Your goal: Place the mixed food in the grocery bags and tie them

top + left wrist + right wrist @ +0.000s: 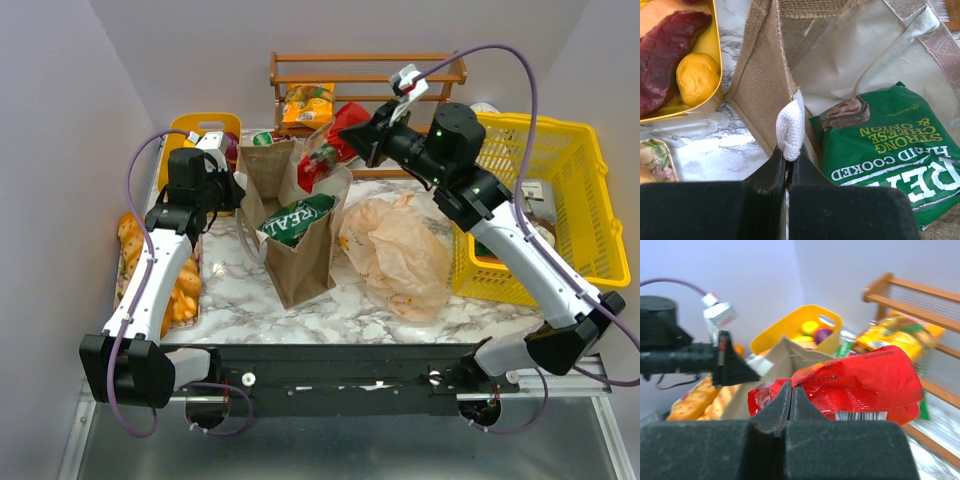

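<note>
As R claw (791, 392) grips red pkt (865, 377), tote (305, 265) gapes.

The left gripper (788, 164) pinches the white handle (790, 125) at the jute tote's (765, 85) rim. A green crisp packet (890, 145) lies inside. Just beside the tote's corner, a yellow tray (710, 102) holds a dark red slab (665, 55) and a yellow ball (697, 77).
</note>
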